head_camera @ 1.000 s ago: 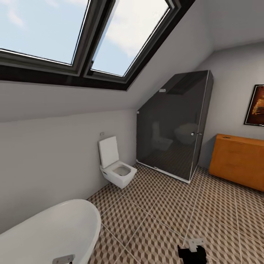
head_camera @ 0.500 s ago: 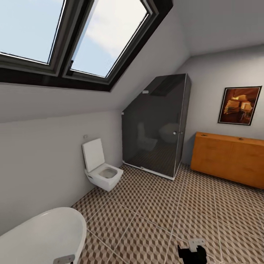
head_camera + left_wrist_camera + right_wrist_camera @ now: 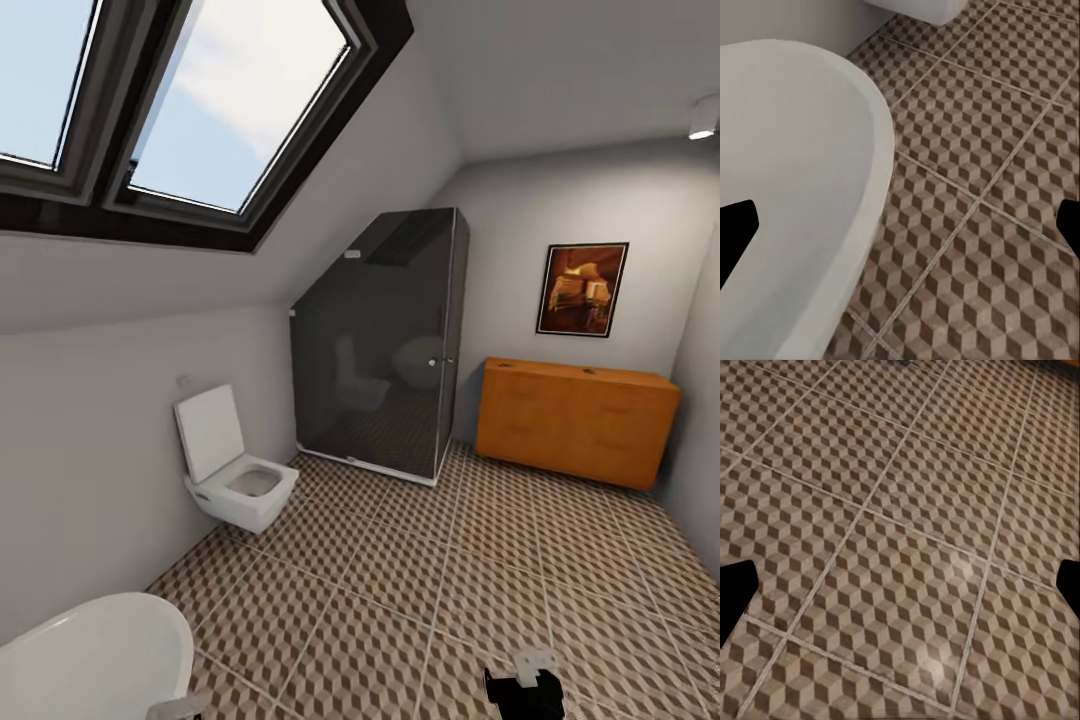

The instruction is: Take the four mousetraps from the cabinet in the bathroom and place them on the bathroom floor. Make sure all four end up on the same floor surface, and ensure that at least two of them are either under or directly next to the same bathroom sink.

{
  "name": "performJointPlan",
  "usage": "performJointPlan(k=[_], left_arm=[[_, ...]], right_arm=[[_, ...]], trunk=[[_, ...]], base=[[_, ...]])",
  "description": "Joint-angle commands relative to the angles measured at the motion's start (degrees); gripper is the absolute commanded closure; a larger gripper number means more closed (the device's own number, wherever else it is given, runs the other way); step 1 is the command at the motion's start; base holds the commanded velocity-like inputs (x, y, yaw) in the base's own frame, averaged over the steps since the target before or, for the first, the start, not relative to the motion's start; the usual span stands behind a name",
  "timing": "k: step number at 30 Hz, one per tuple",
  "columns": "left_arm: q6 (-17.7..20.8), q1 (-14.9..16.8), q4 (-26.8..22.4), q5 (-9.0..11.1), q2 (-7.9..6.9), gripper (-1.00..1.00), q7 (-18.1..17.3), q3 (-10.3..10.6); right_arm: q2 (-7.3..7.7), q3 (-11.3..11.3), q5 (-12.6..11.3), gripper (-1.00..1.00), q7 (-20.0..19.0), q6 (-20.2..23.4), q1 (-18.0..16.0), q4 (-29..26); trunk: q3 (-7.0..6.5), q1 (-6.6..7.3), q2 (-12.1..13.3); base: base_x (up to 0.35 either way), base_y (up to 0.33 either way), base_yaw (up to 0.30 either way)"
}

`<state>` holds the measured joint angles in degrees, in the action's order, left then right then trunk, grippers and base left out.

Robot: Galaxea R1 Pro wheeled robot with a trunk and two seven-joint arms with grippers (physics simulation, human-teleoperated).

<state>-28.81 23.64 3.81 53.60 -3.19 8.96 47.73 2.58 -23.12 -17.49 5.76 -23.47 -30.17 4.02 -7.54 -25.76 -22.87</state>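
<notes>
As the head view has panned right over the last second, the cabinet [image 3: 574,421] now shows whole against the far wall. Both hands [image 3: 900,225] [image 3: 900,585] are wide and empty over the floor [image 3: 420,580]. Mousetraps cannot be made out; approach the cabinet.

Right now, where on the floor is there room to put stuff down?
The widest bare stretch of bathroom floor runs between the toilet, the shower cabin and the cabinet. It gets tighter where the bathtub curves beside the toilet.
</notes>
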Motion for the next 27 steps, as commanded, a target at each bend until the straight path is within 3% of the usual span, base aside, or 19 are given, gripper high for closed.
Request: performJointPlan(k=[1, 7, 27], left_arm=[[-0.1, 0.0, 0.1, -0.2, 0.02, -1.0, 0.4, 0.3], [-0.1, 0.0, 0.1, -0.2, 0.02, -1.0, 0.4, 0.3], [-0.1, 0.0, 0.1, -0.2, 0.02, -1.0, 0.4, 0.3]], right_arm=[[-0.05, -0.5, -0.4, -1.0, 0.0, -0.3, -0.1, 0.2], [-0.07, -0.5, -0.3, -1.0, 0.0, -0.3, -0.1, 0.2], [-0.1, -0.5, -0.1, -1.0, 0.0, -0.4, -0.1, 0.2]], trunk=[[-0.01, -0.02, 0.0], [-0.2, -0.02, 0.0], [-0.22, -0.02, 0.0]], base=[[0.0, 0.0, -0.285], [0.0, 0.0, -0.275], [0.0, 0.0, -0.011]])
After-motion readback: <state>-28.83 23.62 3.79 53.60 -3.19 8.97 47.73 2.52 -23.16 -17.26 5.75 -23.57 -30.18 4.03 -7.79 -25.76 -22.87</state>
